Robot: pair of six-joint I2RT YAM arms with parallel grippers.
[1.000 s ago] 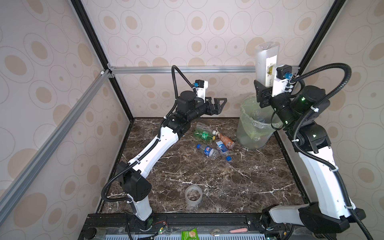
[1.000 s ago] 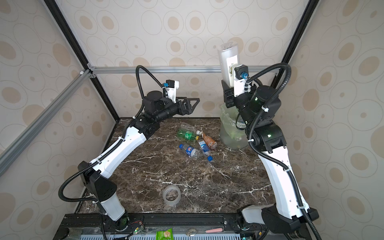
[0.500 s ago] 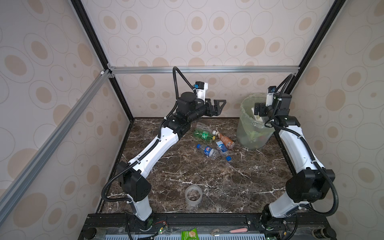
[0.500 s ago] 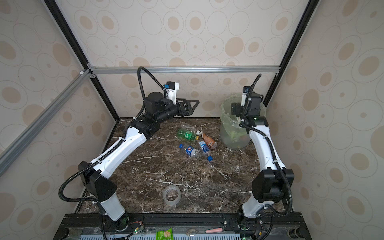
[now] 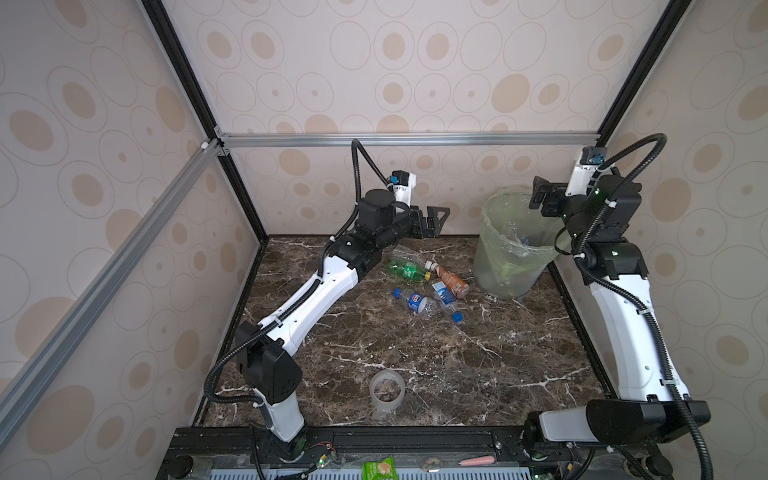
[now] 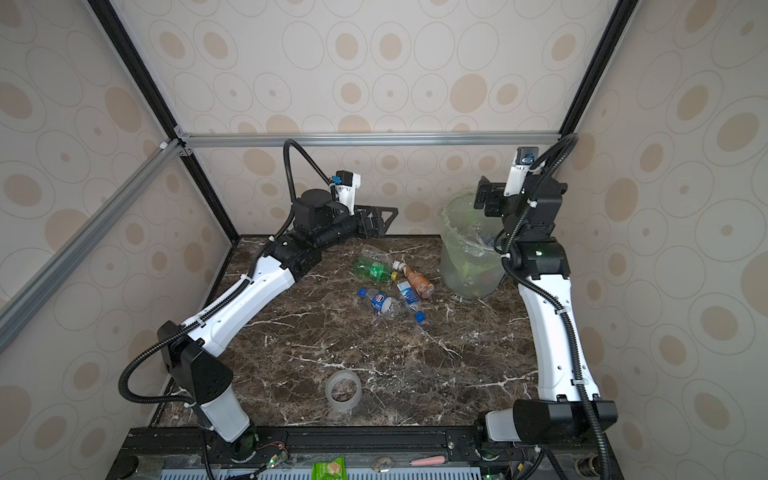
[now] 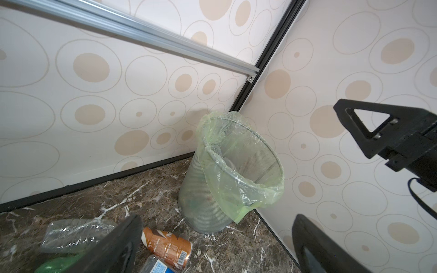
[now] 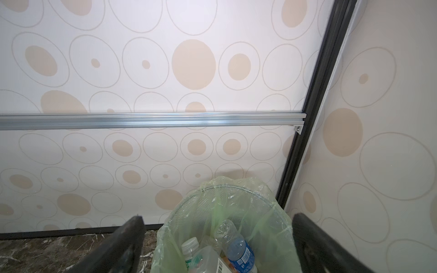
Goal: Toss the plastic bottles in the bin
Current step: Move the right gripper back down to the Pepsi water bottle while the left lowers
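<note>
Right of centre, over the bin [image 5: 498, 266], my right gripper [image 8: 217, 218] gapes empty; a low retreat could snag the liner [image 7: 238, 198].

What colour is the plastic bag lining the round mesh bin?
Pale green bag, best in left wrist view.

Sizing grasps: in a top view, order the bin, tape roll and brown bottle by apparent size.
Largest: bin.
Tape roll and brown bottle look alike; the roll sits nearer the camera, so unranked.
</note>
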